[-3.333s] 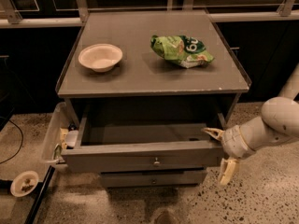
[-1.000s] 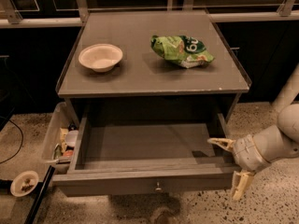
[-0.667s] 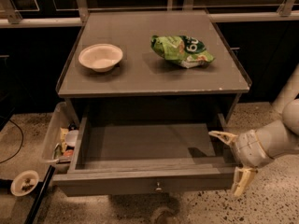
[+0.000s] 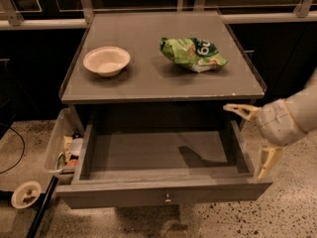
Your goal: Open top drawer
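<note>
The hand [image 4: 253, 137] is found spread wide, nothing gripped, just beside the right wall of the top drawer [image 4: 158, 157]. The drawer is seen pulled well out beneath the desk [image 4: 148, 81]. A bowl [image 4: 106, 61] and a green bag [image 4: 193, 53] are noted on top.

One top drawer [image 4: 163, 195], one bowl [image 4: 106, 61], one green bag [image 4: 193, 53], one gripper [image 4: 243, 142] at drawer's right.

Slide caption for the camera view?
Top drawer pulled out; open claw by its right wall; bowl and bag on cabinet.

Grey top drawer [image 4: 163, 157] open beside gripper [image 4: 243, 142]
</note>
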Available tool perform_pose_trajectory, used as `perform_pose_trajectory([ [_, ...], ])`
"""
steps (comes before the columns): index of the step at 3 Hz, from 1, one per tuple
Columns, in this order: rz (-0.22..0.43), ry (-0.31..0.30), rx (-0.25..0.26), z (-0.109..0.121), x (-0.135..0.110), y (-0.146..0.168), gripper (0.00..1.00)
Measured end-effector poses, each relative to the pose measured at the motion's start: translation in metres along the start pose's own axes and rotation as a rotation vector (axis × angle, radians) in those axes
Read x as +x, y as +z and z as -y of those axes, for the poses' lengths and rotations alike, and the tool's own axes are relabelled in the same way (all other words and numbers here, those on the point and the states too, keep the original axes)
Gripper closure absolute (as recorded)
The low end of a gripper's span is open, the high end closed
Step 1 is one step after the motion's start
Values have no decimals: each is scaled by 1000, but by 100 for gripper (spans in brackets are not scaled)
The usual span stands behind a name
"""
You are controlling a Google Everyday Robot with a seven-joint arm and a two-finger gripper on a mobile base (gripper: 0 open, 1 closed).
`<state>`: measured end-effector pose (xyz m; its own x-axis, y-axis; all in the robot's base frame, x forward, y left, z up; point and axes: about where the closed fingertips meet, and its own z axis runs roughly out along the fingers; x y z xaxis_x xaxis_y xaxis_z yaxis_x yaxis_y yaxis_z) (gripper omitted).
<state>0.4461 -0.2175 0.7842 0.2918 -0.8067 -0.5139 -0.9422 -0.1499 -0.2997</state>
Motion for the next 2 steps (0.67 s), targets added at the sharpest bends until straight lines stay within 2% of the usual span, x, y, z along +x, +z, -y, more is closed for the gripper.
perform_pose_trajectory([
  [1,0,-33,47,42,-18,-46,0],
  [2,-7,-53,82,55,-23,-61,0],
])
